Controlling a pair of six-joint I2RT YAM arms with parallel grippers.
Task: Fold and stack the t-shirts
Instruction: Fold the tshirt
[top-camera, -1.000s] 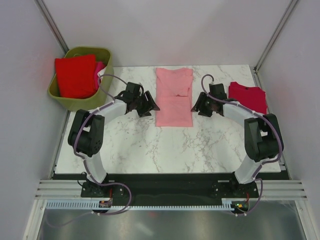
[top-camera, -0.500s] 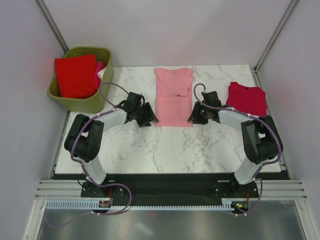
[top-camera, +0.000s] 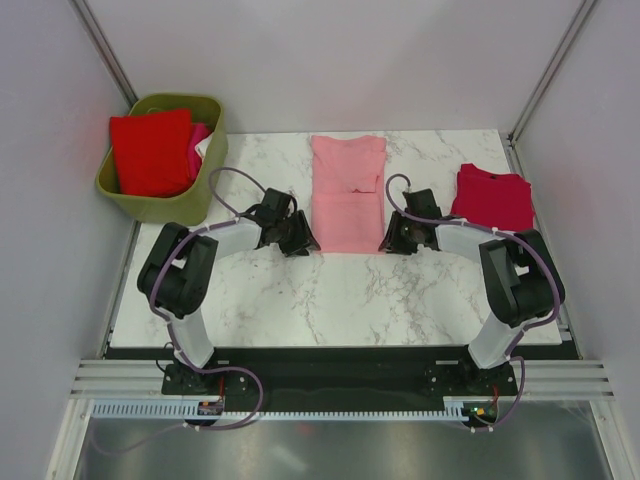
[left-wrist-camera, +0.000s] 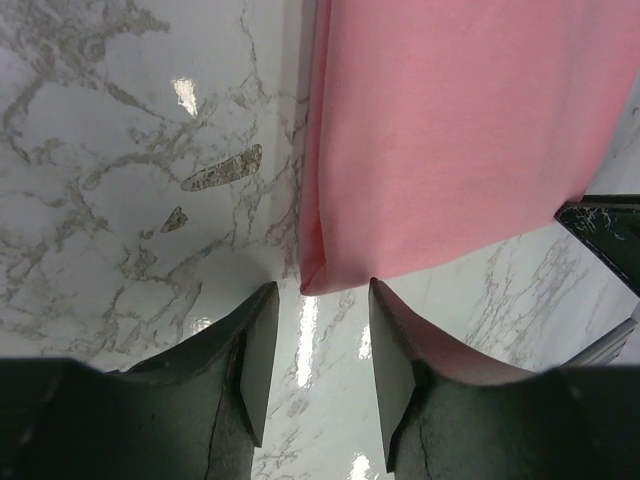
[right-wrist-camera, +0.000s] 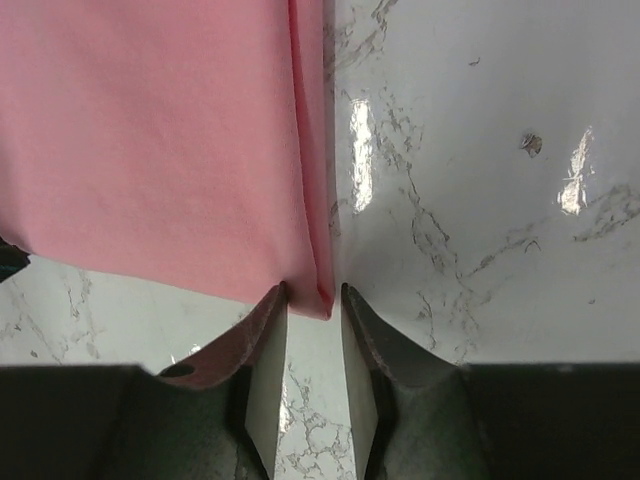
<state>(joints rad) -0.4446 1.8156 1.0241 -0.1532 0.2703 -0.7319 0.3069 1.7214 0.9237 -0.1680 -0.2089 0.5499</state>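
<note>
Tabletop of white, grey-veined marble (top-camera: 330, 300) filled the overhead view. An olive-green rectangular plastic basket (top-camera: 150, 207) stood off its ten o'clock corner, holding a bright red folded cloth t-shirt (top-camera: 150, 150). At twelve o'clock lay the light pink soft cloth t-shirt (top-camera: 347, 195), folded lengthwise into a narrow strip and flat on the marble. A dark crimson folded cloth t-shirt (top-camera: 495, 195) rested at two o'clock, well apart from it.

The left gripper (top-camera: 305, 243) sat at the strip's seven o'clock corner and the right gripper (top-camera: 388, 240) at its five o'clock corner. In the left wrist view the left fingers (left-wrist-camera: 255, 350) stood apart and unclenched, the pink corner just beyond their tips, with nothing held. In the right wrist view the right fingers (right-wrist-camera: 265, 370) were closer together yet parted, straddling the doubled corner with bare marble showing between them. They were not clamped on it.

The pink shirt looked light, thin and limp, likely to sag and slip open on the glossy marble. The two near corners, with all layers pinched together, seemed the places to take hold.
</note>
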